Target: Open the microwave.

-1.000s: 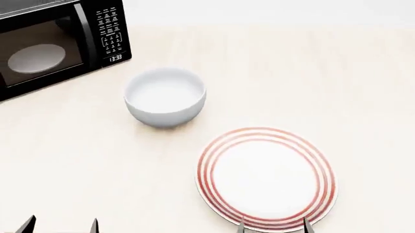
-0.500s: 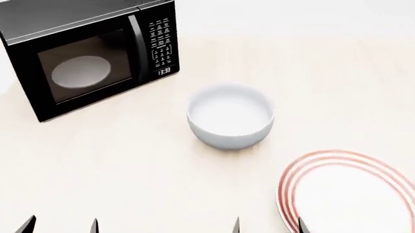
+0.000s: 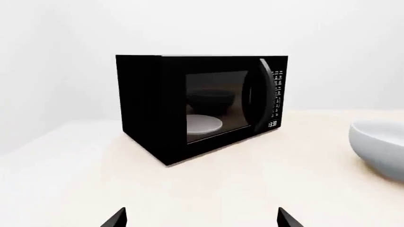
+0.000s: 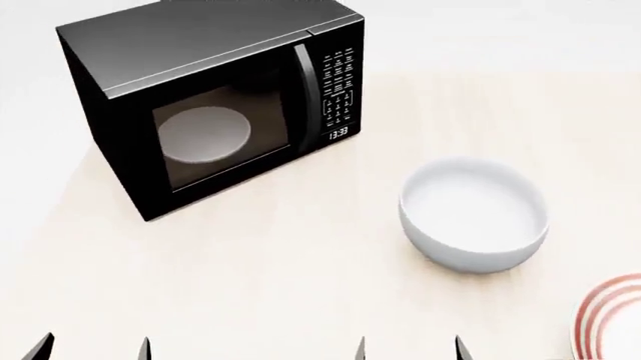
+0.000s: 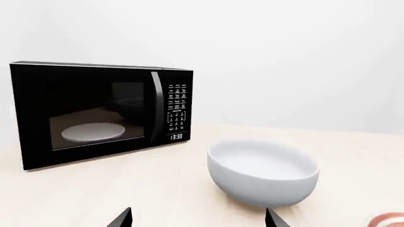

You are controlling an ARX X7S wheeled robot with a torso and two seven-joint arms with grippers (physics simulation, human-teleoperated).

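The microwave (image 4: 215,105) stands at the far left of the pale worktop (image 4: 251,285), its door shut, the white turntable (image 4: 203,135) showing through the window and the upright handle (image 4: 305,86) just left of the keypad. A white bowl (image 4: 473,214) sits well to its right, and a red-ringed plate (image 4: 611,322) lies at the near right edge. The left hand (image 4: 92,349) and right hand (image 4: 409,347) both show only spread fingertips at the near edge, open and holding nothing.
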